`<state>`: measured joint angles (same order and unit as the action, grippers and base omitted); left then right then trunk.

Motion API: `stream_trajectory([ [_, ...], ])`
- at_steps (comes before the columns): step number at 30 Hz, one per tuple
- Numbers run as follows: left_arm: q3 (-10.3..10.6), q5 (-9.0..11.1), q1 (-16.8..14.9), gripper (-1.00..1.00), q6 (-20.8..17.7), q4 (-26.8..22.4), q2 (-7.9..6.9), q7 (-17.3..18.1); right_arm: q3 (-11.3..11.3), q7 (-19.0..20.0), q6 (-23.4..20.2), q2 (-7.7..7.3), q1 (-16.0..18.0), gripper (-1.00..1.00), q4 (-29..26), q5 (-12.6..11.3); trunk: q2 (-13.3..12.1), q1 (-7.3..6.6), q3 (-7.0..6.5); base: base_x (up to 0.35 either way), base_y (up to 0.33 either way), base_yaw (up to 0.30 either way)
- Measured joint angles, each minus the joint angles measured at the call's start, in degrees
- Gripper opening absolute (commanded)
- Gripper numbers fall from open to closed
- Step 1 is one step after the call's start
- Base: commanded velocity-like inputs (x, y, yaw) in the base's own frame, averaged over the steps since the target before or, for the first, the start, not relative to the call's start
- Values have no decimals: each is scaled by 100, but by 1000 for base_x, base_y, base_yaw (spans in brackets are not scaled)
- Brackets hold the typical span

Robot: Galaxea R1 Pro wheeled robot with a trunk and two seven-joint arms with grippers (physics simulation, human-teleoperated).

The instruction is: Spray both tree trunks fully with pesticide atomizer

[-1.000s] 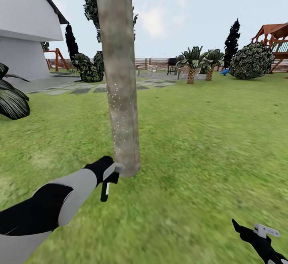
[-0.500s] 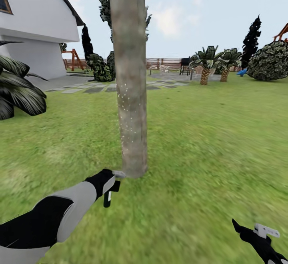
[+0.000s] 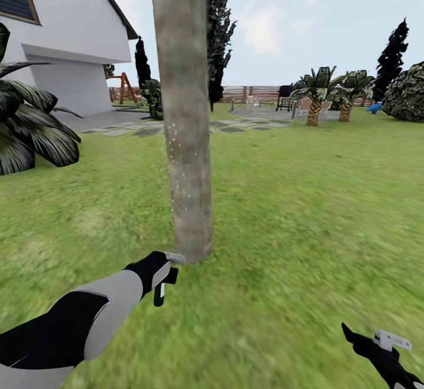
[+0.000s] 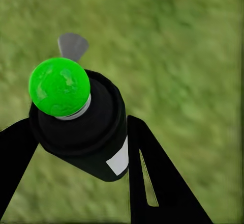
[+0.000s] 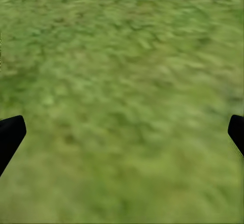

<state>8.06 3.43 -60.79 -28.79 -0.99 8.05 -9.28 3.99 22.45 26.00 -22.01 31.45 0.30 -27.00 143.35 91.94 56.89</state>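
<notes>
Your left gripper is closed around the pesticide atomizer, holding it low beside the base of the tree trunk, over the grass. It looks small, stiff and light, so a hold on its dark body should be enough. How much pesticide is inside, you cannot see. Your right gripper is spread wide with nothing in it.

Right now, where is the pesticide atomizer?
The pesticide atomizer is clamped in the left gripper, low on the head view's left, beside the base of the tree trunk.
</notes>
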Motion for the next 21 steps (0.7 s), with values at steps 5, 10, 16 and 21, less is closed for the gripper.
stream_trajectory([
  [5, 0, 0, 1, -100, 0, 0, 0, 0, 0, 0, 0, 0, 0, 100, 0, 0, 0, 0, 0, 22, -329, 253],
  [10, 0, 0, 0, -100, 5, 1, 1, 0, 0, 0, 0, -2, -1, 100, -1, 0, 0, -2, 0, 139, -321, 141],
  [16, -1, 1, 1, -100, 1, 0, 4, -3, 0, 0, 0, -2, 0, 100, 0, 0, 0, 0, 0, 60, -322, 110],
  [21, 0, 0, 1, -100, 0, 0, 9, -8, 0, 0, 0, 2, 0, 100, 0, 0, 0, 0, 0, 2, -329, 247],
])
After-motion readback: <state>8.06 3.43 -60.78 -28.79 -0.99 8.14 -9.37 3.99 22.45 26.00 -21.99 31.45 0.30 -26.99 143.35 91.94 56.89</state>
